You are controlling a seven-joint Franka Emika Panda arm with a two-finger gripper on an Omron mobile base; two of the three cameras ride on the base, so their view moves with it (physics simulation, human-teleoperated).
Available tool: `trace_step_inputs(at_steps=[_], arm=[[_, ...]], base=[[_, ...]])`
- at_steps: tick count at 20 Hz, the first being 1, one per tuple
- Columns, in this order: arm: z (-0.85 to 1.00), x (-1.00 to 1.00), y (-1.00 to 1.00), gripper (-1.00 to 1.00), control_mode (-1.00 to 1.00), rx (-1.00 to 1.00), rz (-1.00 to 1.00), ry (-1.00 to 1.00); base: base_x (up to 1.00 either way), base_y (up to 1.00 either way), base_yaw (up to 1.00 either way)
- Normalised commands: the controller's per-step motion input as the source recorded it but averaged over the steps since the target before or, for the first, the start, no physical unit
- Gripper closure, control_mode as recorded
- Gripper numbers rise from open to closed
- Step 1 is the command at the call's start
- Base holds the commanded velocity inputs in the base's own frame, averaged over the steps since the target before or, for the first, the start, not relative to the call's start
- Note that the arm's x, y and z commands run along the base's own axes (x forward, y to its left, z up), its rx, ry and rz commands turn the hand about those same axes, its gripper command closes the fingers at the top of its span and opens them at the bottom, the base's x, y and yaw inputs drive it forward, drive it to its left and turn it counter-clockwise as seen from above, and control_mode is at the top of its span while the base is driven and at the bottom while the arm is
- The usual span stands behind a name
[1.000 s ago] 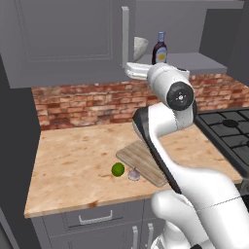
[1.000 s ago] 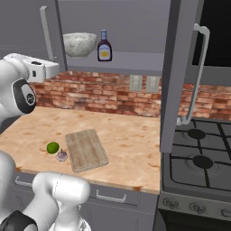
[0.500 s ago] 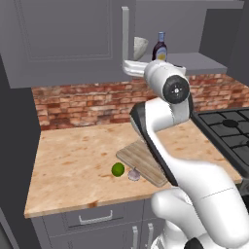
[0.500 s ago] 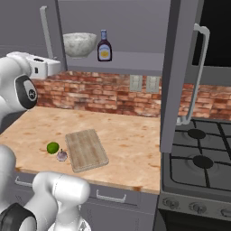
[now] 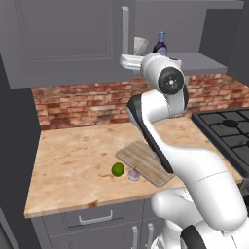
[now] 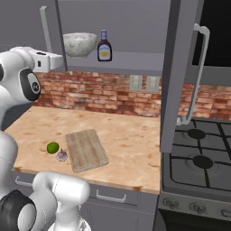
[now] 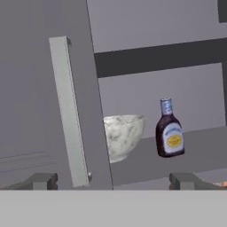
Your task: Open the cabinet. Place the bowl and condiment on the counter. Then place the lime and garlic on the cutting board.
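Your gripper [image 7: 113, 181] stands wide and holds nothing, facing the open cabinet [image 6: 135, 27], where the bowl [image 7: 123, 135] sits at 12 o'clock on the shelf with the condiment [image 7: 169, 130] at 2 o'clock beside it.

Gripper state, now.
Gripper: open, holding nothing, facing the bowl and condiment in the cabinet.
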Motion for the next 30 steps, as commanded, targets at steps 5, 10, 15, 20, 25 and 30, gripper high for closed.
trace_step_inputs(at_steps=[5, 10, 15, 20, 25, 30], arm=[[0.17, 0.14, 0.24, -1.0, -1.0, -0.06, 0.0, 0.0], [0.11, 0.17, 0.24, -1.0, -1.0, -0.07, 0.0, 0.01], [0.0, 0.28, 0.0, -1.0, -1.0, -0.01, 0.04, 0.0], [0.0, 0.29, 0.0, -1.0, -1.0, 0.0, 0.06, 0.0], [0.0, 0.26, 0.0, -1.0, -1.0, 0.0, 0.03, 0.0], [0.0, 0.21, 0.0, -1.0, -1.0, 0.0, 0.02, 0.0]], base=[[0.0, 0.0, 0.0], [0.0, 0.0, 0.0], [0.0, 0.0, 0.0], [0.0, 0.0, 0.0], [0.0, 0.0, 0.0], [0.0, 0.0, 0.0]])
